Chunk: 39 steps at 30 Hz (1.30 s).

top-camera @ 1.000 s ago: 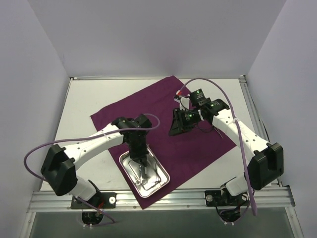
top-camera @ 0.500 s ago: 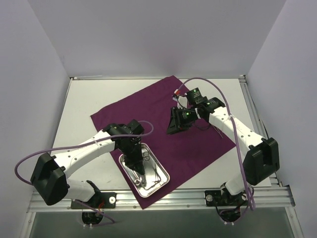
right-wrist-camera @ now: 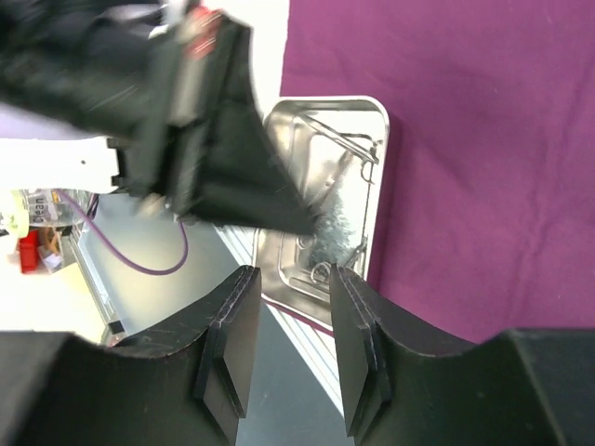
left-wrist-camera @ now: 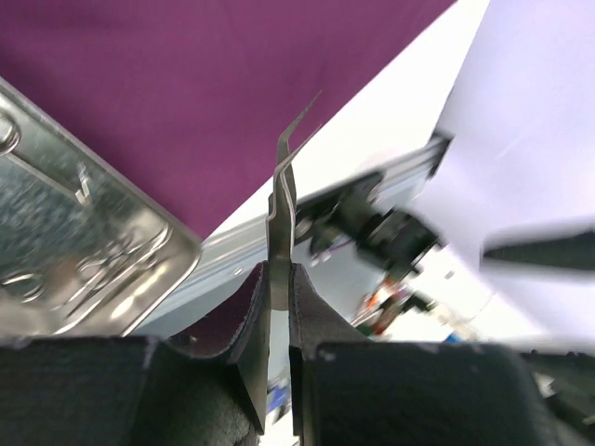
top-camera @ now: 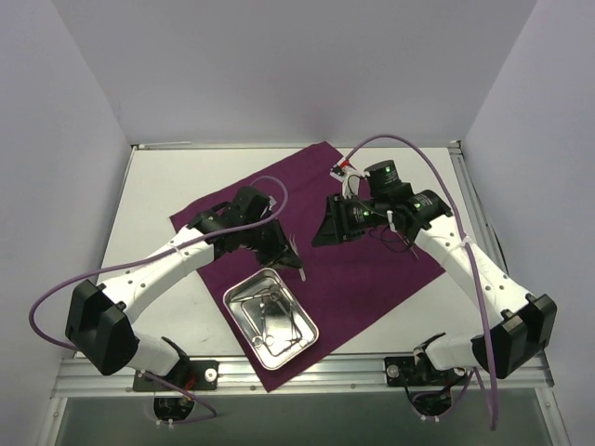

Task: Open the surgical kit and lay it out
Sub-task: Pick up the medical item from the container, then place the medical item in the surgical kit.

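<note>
Between the fingers of the left gripper [left-wrist-camera: 280, 279], caught a thin steel instrument [left-wrist-camera: 284, 186] with a bent tip, pinched hard and jutting straight out past the fingertips. Needed the left wrist view for that; from overhead, made out only a pale sliver poking from the black hand. Called that hand closed on the instrument, pads squeezed against the metal. Picked up the steel tray [left-wrist-camera: 112, 200] off to that hand's left and lower down, resting on the purple cloth [left-wrist-camera: 186, 74]. Turned to the overhead view for the ring-handled instruments [top-camera: 274, 323] lying loose inside the tray, plain to see too on the left wrist camera.

Over at the right gripper [right-wrist-camera: 291, 279], found the fingers parted a moderate way, gripping nothing. Looked straight through that gap onto the tray's end, with cloth to its right. Got one extra from the right wrist view: the left hand's black bulk, blurred, hanging ahead of the right fingers and above the tray. From overhead, placed the right hand over the cloth, near the left hand without touching, the tray below and to the left of it in that view.
</note>
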### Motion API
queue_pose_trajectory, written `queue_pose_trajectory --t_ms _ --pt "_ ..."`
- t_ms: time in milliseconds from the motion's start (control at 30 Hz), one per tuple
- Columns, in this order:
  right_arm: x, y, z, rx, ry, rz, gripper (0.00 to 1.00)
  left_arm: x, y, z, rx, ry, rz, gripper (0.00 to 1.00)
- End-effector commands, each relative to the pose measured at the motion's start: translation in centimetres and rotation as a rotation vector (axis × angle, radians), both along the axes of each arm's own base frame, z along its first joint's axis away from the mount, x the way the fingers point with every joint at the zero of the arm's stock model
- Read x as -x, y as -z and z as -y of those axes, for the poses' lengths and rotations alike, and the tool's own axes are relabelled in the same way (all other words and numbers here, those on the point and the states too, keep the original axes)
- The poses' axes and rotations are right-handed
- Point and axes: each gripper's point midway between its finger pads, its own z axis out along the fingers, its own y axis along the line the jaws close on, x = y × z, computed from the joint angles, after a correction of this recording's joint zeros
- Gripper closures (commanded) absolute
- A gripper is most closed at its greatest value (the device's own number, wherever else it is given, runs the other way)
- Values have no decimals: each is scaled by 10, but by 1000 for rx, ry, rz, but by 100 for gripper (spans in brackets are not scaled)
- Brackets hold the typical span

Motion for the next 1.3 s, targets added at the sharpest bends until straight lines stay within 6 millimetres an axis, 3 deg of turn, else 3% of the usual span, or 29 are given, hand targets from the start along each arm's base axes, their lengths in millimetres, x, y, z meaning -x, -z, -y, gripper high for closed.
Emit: queue_pose_trajectory --t_ms 0,300,1000,1267 --pt "7 -25 -6 -49 -43 80 64 -32 -30 16 111 -130 35 98" --pt "16 -6 -3 78 -30 73 68 -52 -53 11 152 -296 7 98" --pt "3 19 -18 104 -21 40 69 -41 -59 8 199 -332 -45 98" --pt "3 26 -24 103 -41 15 75 -42 -61 11 218 -327 -46 98"
